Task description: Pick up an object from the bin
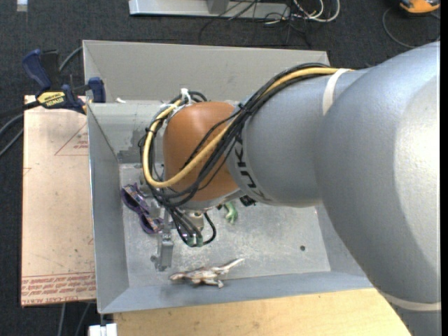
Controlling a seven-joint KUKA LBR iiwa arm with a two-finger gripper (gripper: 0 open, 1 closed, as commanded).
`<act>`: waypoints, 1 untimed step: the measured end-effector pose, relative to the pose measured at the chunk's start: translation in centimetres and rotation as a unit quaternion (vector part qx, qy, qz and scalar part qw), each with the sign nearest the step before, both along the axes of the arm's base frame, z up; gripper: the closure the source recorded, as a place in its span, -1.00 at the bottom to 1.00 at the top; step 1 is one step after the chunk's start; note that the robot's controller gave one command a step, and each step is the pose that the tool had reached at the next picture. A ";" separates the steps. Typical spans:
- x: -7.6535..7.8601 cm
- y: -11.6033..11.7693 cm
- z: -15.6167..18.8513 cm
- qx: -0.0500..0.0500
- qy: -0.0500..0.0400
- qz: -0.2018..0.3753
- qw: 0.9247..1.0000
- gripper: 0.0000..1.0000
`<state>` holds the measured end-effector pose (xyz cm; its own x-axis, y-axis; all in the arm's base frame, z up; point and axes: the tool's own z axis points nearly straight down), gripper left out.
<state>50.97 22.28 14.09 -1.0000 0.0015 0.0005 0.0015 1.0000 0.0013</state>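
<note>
Arm [329, 138] in from 3 o'clock, its orange cover [199, 149] over mid-bin. I see the gripper [165, 247] low at about 7 o'clock of the grey bin [105, 208], close to the floor. I cannot tell whether it is open or closed, and nothing shows as held.

Nearest things:
- Purple plastic thing [140, 203], at 11 o'clock from the gripper, by the left wall.
- Tan lizard-shaped toy [206, 276], at 4 o'clock, lying flat along the front wall.
- Small green piece [230, 214], at 2 o'clock, partly under the cover.
</note>
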 end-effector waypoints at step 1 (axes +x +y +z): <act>0.0 0.0 0.0 0.000 0.000 0.000 1.000 -1.00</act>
